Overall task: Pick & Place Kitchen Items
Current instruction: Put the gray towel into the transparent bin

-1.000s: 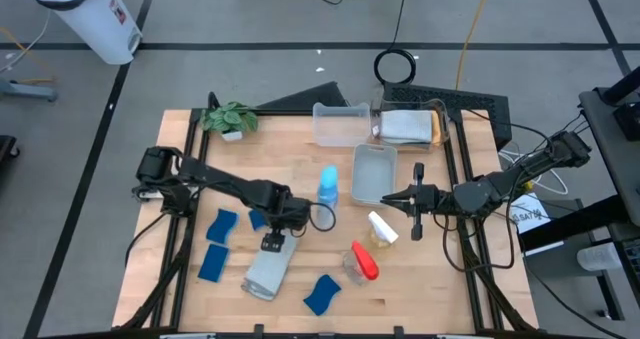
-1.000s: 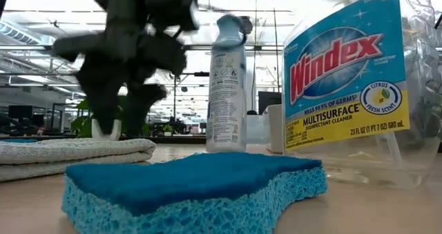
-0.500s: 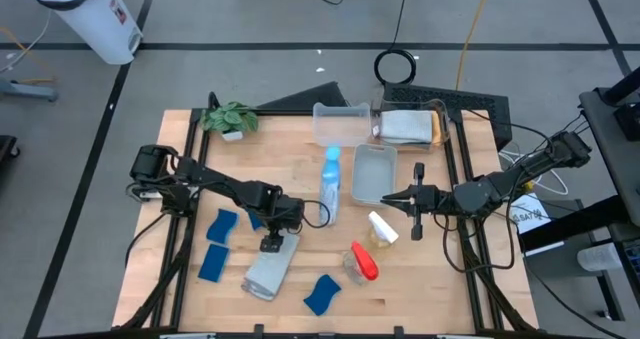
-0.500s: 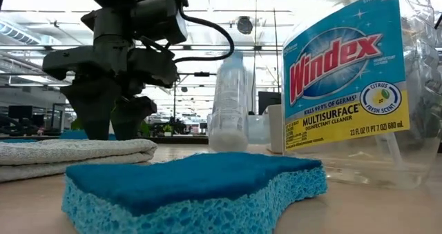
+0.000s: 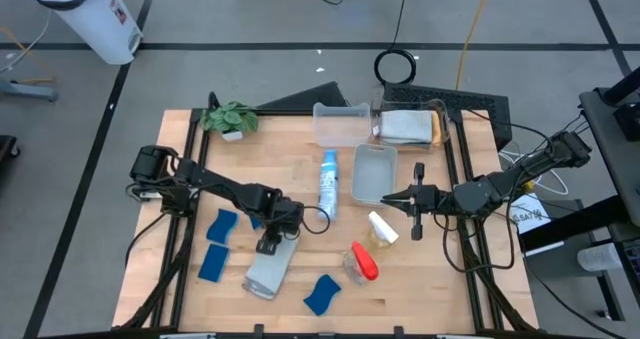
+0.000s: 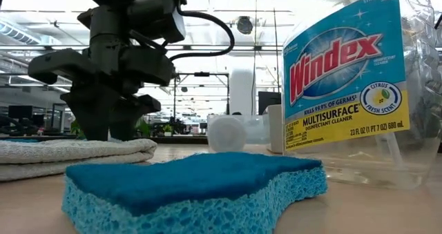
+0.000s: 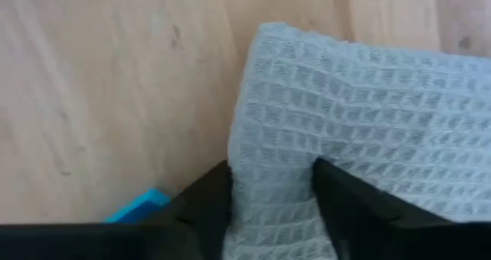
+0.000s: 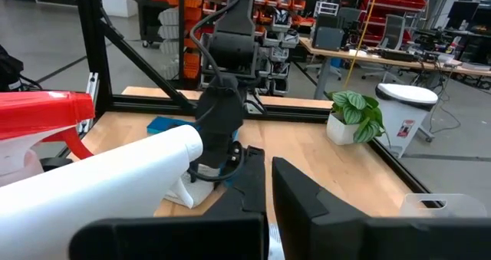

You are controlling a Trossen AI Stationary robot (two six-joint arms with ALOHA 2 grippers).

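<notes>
A folded grey cloth (image 5: pixel 268 274) lies flat on the wooden table near the front. My left gripper (image 5: pixel 268 244) points down onto its far end, closing on it, as the low view (image 6: pixel 103 123) also shows. A blue-topped clear bottle (image 5: pixel 328 184) lies on its side, top toward the far edge, base (image 6: pixel 226 132) toward the near edge. A red-topped bottle (image 5: pixel 362 262) and a white-topped bottle (image 5: pixel 381 229) lie to the right. Blue sponges (image 5: pixel 222 226) (image 5: pixel 213 263) (image 5: pixel 322 294) lie around the cloth. My right gripper (image 5: pixel 413 201) hangs shut above the table's right part, holding nothing. My left gripper is closing on the grey cloth's far end (image 7: pixel 270 185) between its two fingers (image 7: pixel 205 208), close to one corner. The fingers come from above, pointing steeply down. The cloth still lies nearly flat between them, and the rest of it (image 6: pixel 76 153) lies flat on the table.
Two clear bins (image 5: pixel 340 124) (image 5: pixel 373 172) stand at the far middle, another with folded cloths (image 5: pixel 407 127) beside them. A potted plant (image 5: pixel 230 119) stands at the far left. In the low view a sponge (image 6: pixel 193 186) and a large spray bottle (image 6: pixel 359 82) lie close.
My left gripper has come down onto the grey cloth's far end. The blue-topped bottle, upright a second ago, has tipped over and now lies on its side with its top toward the far edge.
</notes>
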